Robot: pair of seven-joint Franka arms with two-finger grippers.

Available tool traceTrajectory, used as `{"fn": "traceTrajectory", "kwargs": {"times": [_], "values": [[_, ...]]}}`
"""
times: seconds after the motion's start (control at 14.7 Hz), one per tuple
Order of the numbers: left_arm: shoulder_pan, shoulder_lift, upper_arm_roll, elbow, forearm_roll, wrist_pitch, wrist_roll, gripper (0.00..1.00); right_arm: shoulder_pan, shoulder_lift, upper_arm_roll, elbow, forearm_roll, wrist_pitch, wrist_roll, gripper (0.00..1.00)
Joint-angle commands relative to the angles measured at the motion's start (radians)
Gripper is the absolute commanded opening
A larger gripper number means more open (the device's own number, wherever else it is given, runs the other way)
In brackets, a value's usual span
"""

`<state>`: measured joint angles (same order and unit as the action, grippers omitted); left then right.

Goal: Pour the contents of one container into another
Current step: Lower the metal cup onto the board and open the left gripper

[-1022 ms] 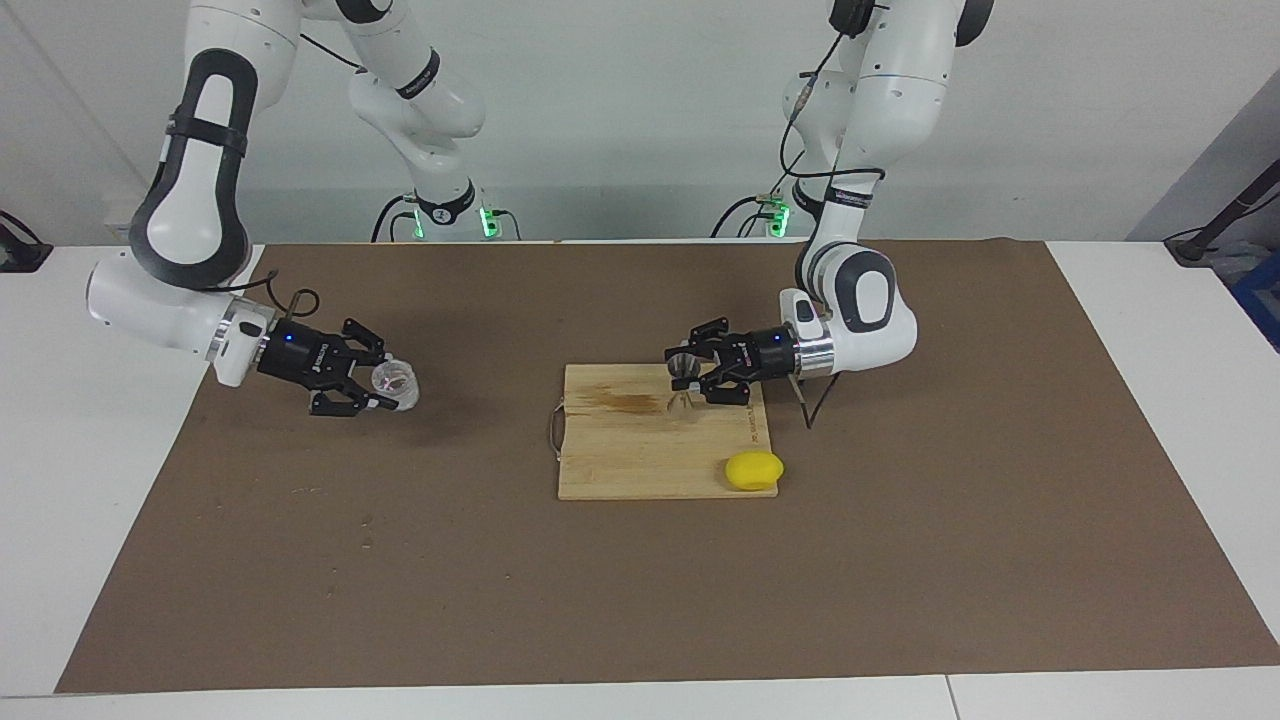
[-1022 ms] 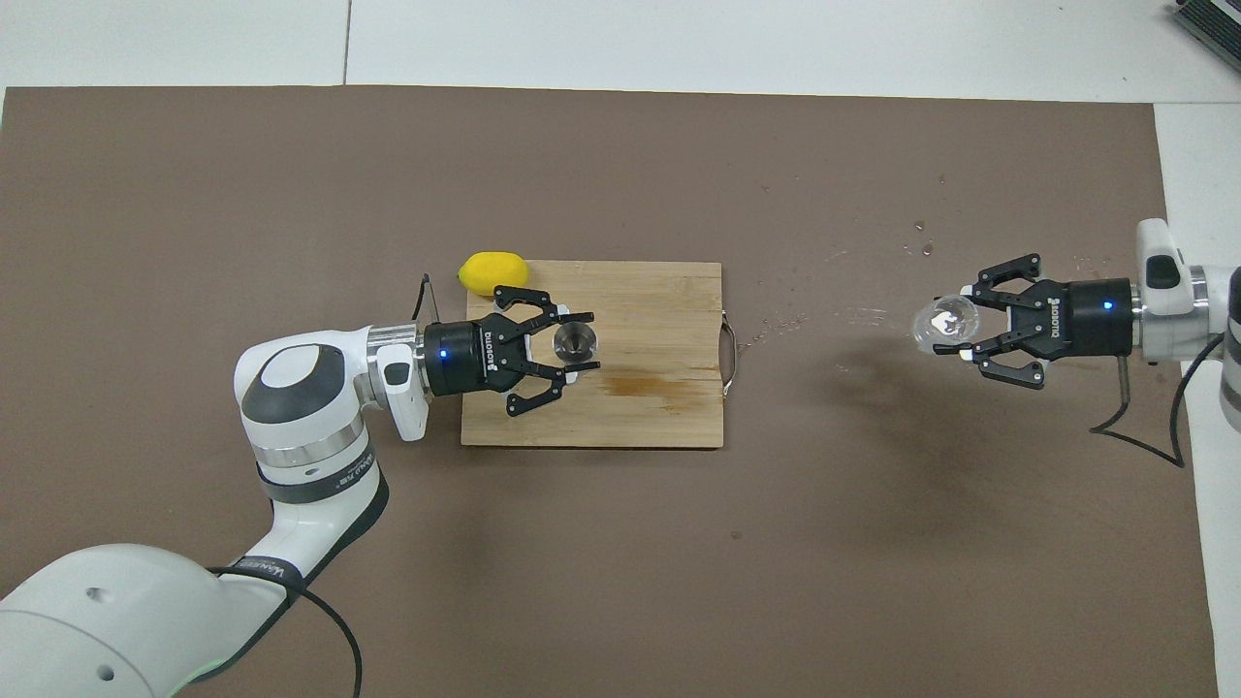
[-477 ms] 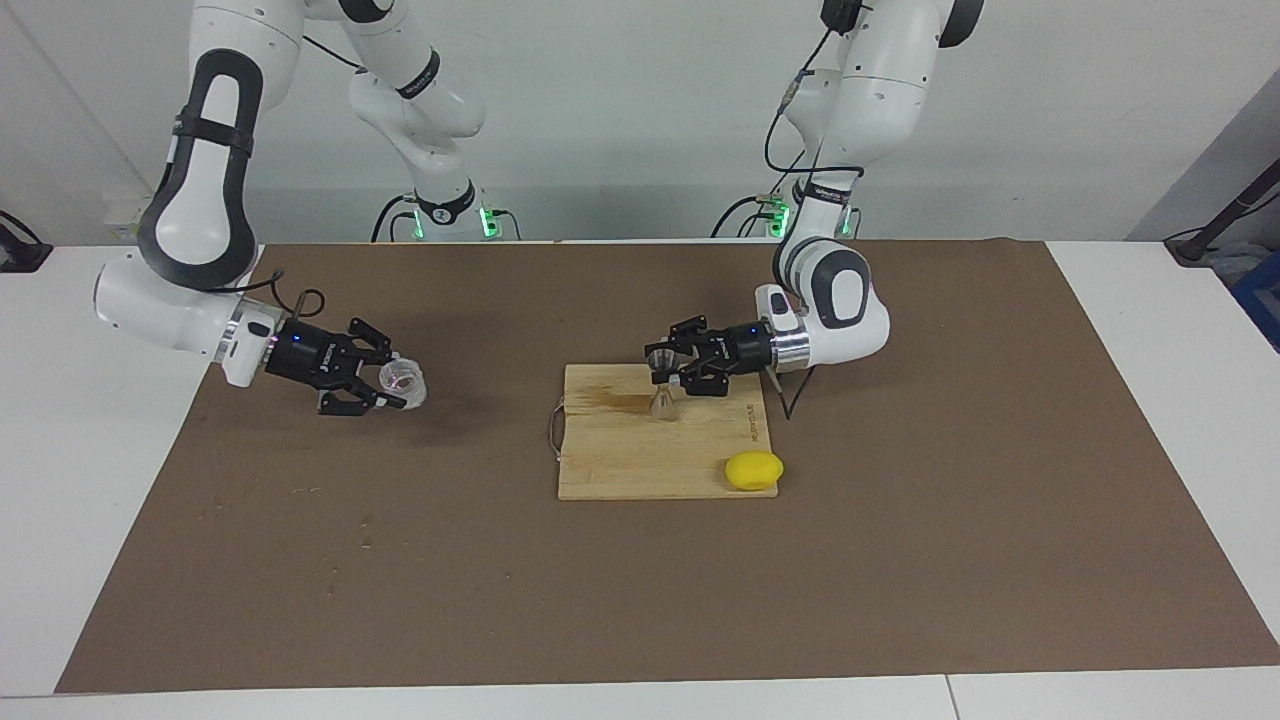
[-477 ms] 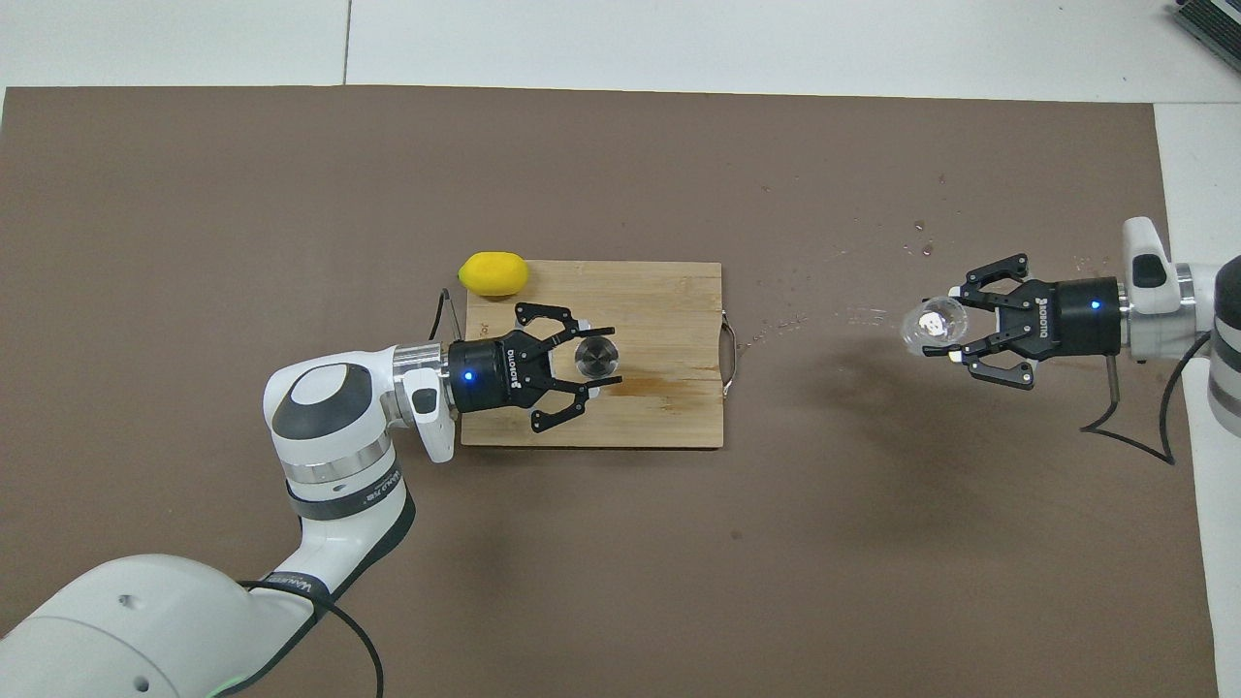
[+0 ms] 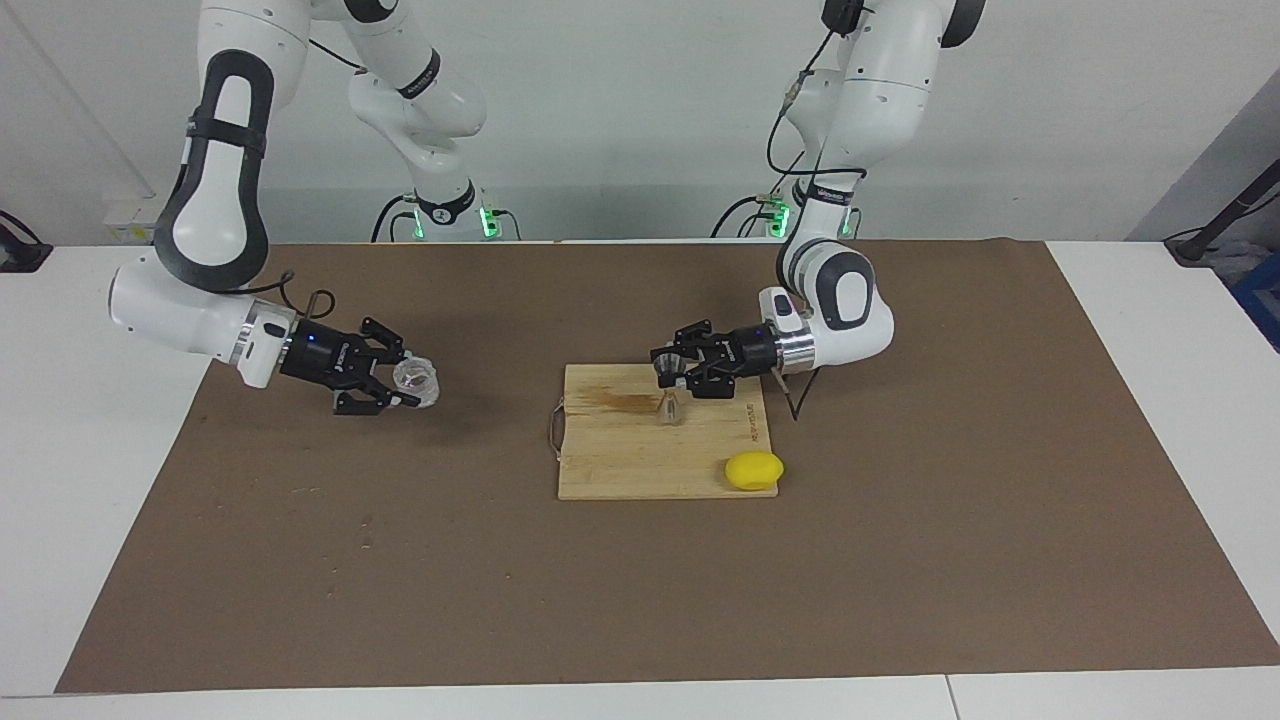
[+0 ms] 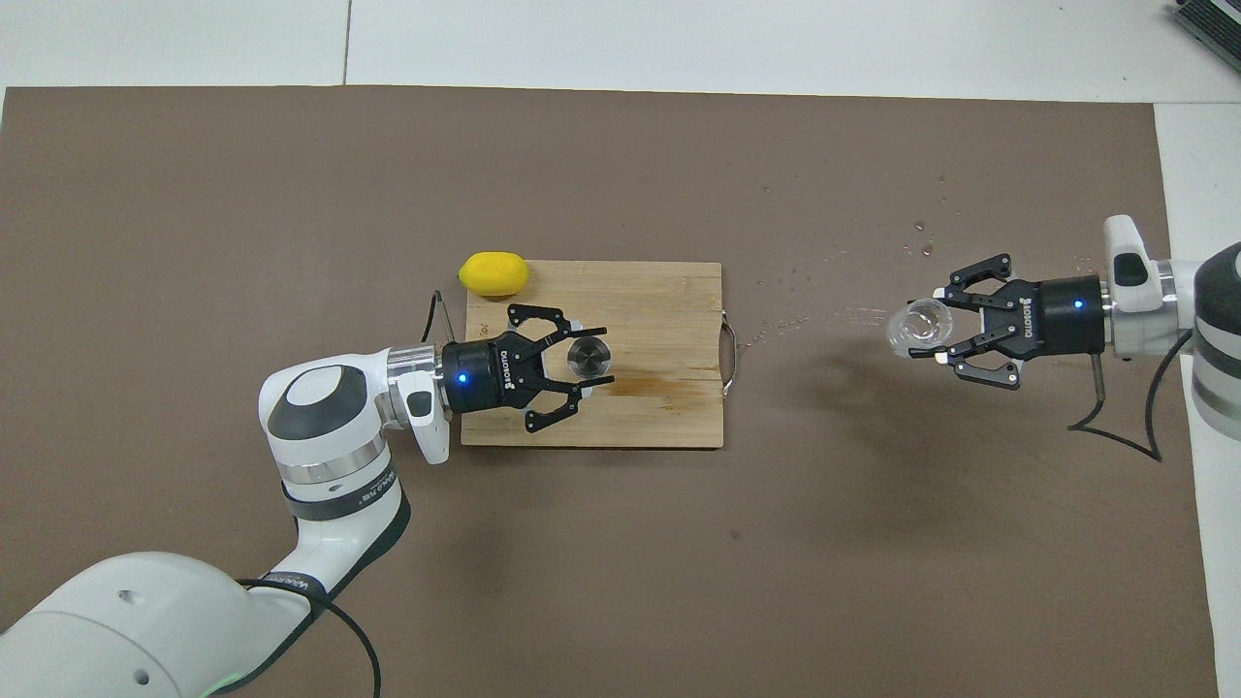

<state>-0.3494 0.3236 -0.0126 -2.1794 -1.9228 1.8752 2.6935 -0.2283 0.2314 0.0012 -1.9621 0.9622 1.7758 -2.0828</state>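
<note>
Standing on the cutting board (image 5: 640, 470), the jigger (image 5: 669, 396) is gripped by the left gripper (image 5: 672, 376). Glass cup (image 5: 417, 379) is held by the right gripper (image 5: 408, 384) over the brown mat (image 5: 400, 560).

A small silver hourglass-shaped metal jigger (image 5: 670, 392) is gripped upright by the left gripper (image 5: 672, 375) over a rectangular bamboo cutting board (image 5: 640, 455); a squat clear glass cup (image 5: 416, 379) is clasped by the right gripper (image 5: 405, 381).
</note>
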Motion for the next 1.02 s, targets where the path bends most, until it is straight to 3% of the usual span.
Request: {"fn": "traceTrajectory", "kwargs": {"times": [0.0,0.95], "values": [[-0.005,0.000,0.003,-0.017,-0.027,0.004,0.037,0.23,0.000,-0.030,0.000,-0.029,0.027,0.010,0.027,0.00],[0.009,0.005,0.005,-0.016,-0.027,0.015,0.037,0.27,0.001,-0.030,0.000,-0.031,0.026,0.008,0.029,0.00]]}}
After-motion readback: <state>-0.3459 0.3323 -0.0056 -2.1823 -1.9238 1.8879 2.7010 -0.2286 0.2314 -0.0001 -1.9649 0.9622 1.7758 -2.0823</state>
